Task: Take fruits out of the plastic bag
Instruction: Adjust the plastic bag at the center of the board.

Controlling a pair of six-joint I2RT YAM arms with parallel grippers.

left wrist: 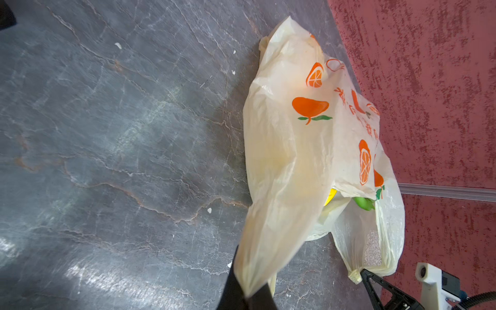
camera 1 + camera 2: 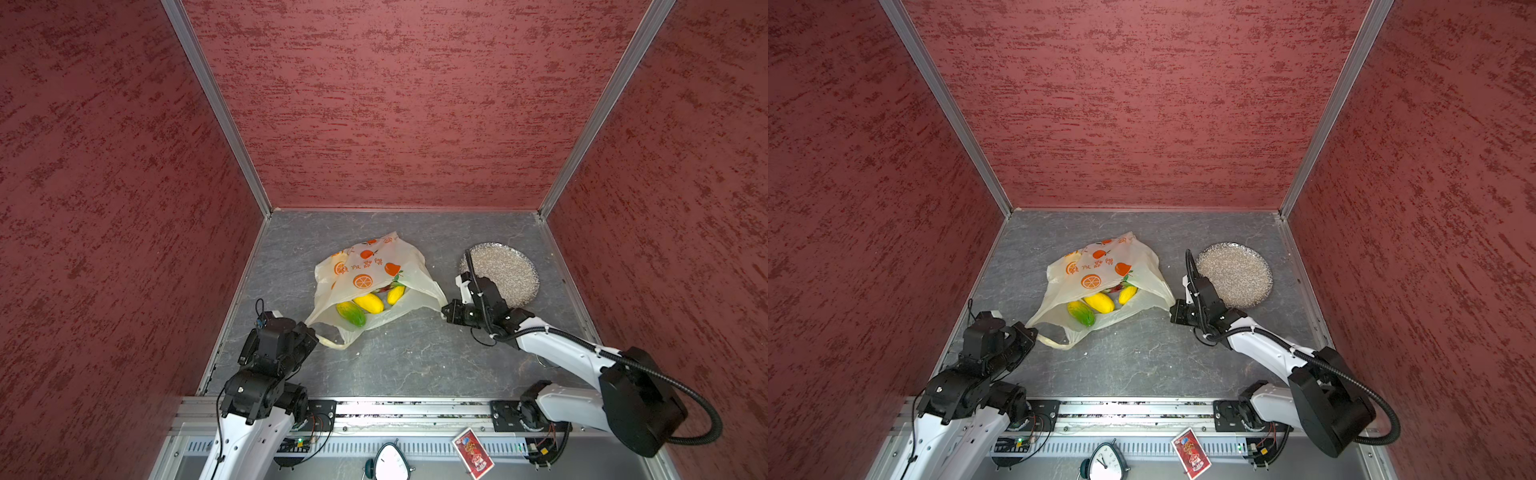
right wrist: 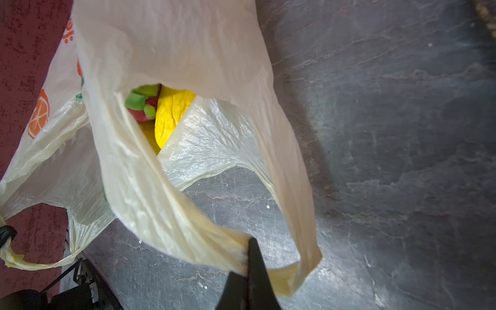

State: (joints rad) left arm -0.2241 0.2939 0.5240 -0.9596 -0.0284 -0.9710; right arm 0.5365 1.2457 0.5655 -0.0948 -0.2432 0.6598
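While both handles of the plastic bag are pinched in fully closed jaws, one by the left gripper and one by the right gripper, its mouth is stretched between them on the desk. Inside, the mangoes lie between the grippers. The green-yellow mango is nearest the left gripper, its long axis judged crosswise to that reach.

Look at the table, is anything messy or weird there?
Nothing is spilled or broken. The plastic bag lies on its side, its mouth stretched open between the left gripper and right gripper, mangoes inside. Tiny white crumbs dot the table.
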